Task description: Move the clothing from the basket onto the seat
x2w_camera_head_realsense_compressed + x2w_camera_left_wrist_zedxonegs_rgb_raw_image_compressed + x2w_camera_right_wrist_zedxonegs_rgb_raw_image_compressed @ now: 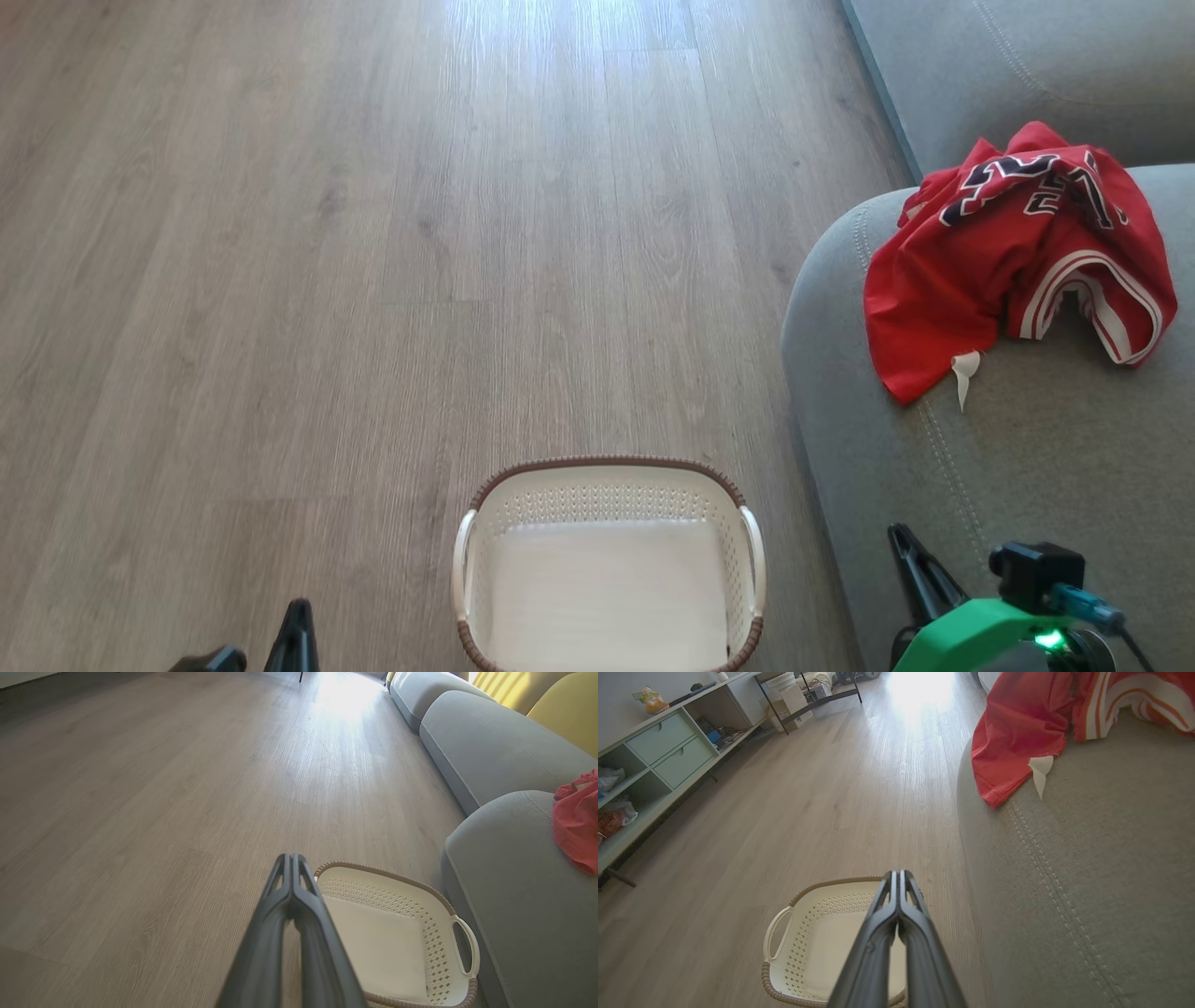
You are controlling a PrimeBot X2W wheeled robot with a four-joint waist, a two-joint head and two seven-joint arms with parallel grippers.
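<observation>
Since red clothing [1013,252] lies heaped on grey seat [1027,467], well apart from basket [607,464] on floor [373,280], I judge task not done: basket bottom bare. Left hand [292,858], right hand [899,875]: both clenched, empty, near basket.

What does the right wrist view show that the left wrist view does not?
Right wrist view adds a shelf unit with pale green drawers, a white garment tag and the right gripper, jaws shut. Left wrist view adds yellow back cushions and the left gripper, jaws shut. Both show the empty basket, red clothing on the seat and the wooden floor.
</observation>
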